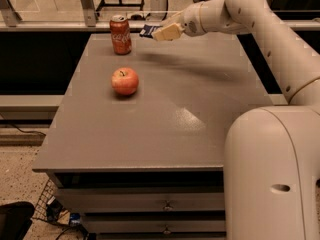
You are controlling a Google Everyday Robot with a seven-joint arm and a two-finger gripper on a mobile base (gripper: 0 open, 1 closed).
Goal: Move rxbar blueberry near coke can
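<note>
The rxbar blueberry (147, 31) is off the table (210, 89) - only a short dark navy end of it shows, sticking out leftward from the gripper (156, 33) above the far edge of the grey top. The pale fingers (168, 32) are clamped on the bar, which hides the rest of the wrapper. The coke can (120, 34) stands upright near the far left corner, just beside the bar's free end and a little lower in view; the two are close but not touching. Nearer the camera, a red apple (125, 81) sits alone on the tabletop, apart from the can. The white arm (280, 49) reaches in from the right. Below the top, two drawers (165, 204) are closed - their contents cannot be seen.
</note>
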